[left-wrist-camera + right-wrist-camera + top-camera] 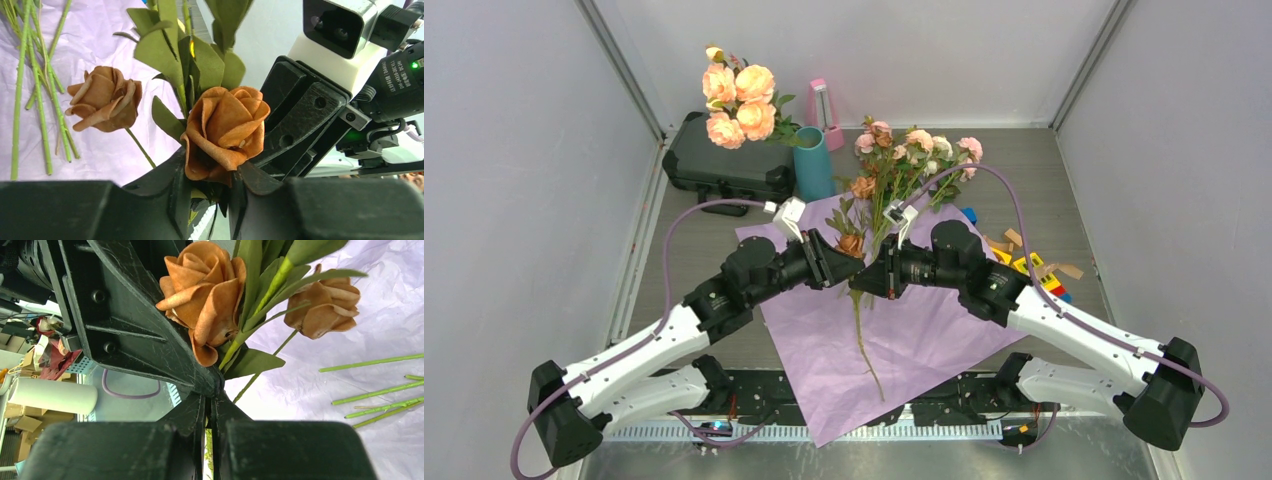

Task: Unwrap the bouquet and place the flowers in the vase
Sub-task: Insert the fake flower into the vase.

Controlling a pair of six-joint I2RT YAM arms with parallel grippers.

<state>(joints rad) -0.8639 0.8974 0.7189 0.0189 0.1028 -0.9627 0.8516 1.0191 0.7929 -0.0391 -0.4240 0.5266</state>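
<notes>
The bouquet's pink-lilac paper [924,340] lies spread flat on the table. Most flowers [914,155] lie in a loose bunch past its far edge, their stems [40,100] on the paper. One rust-brown rose [851,243] [225,130] [202,290] is held up between both arms. My right gripper [869,275] [210,405] is shut on its thin green stem. My left gripper [839,262] [210,187] straddles the base of the rose head, jaws narrowed with a gap showing beside the calyx. The teal vase [814,165] stands upright at the back left.
Big peach-orange roses [739,100] rise over a black case [724,165] at the back left. A pink metronome-shaped object [824,110] stands behind the vase. Coloured blocks [1034,265] lie by the right arm. A second brown rose [102,97] [327,305] hangs close by.
</notes>
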